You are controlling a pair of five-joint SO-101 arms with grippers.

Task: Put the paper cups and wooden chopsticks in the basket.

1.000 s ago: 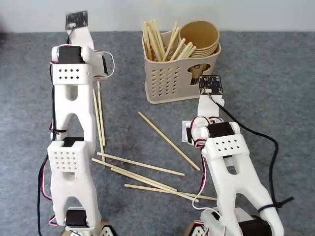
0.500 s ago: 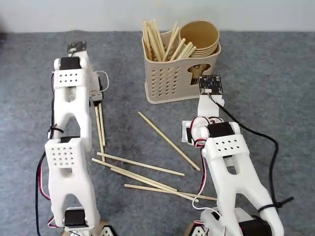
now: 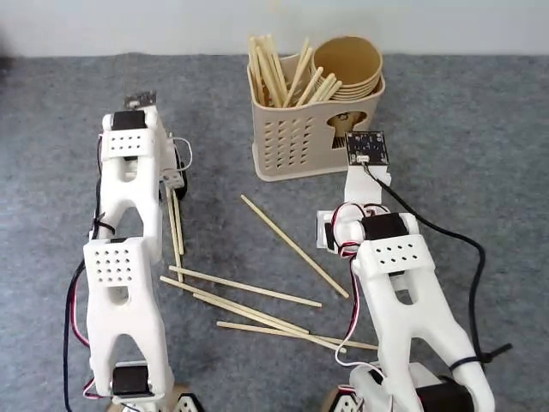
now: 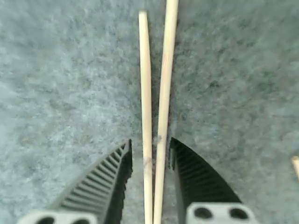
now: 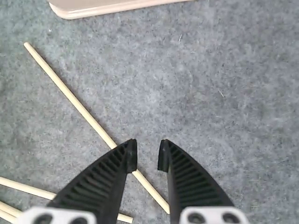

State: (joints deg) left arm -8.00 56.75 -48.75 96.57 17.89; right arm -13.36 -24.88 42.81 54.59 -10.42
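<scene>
At the left of the high view, my left hand (image 4: 150,142) sits low over a pair of chopsticks (image 4: 161,84). It is open just wide enough to straddle both, so one squeeze should take the two together; it grips nothing yet. Loose sticks (image 3: 257,300) lie on the tabletop (image 3: 480,129) at lower centre. The basket (image 3: 296,146) at upper centre already holds the cups (image 3: 347,60). My right hand (image 5: 147,147), slightly open and empty, hangs over a lone stick (image 5: 70,98).

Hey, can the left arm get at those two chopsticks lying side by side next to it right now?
Probably yes. The left end effector is open right over the two chopsticks, which run between its fingers on the grey mat, and nothing lies over them.
</scene>
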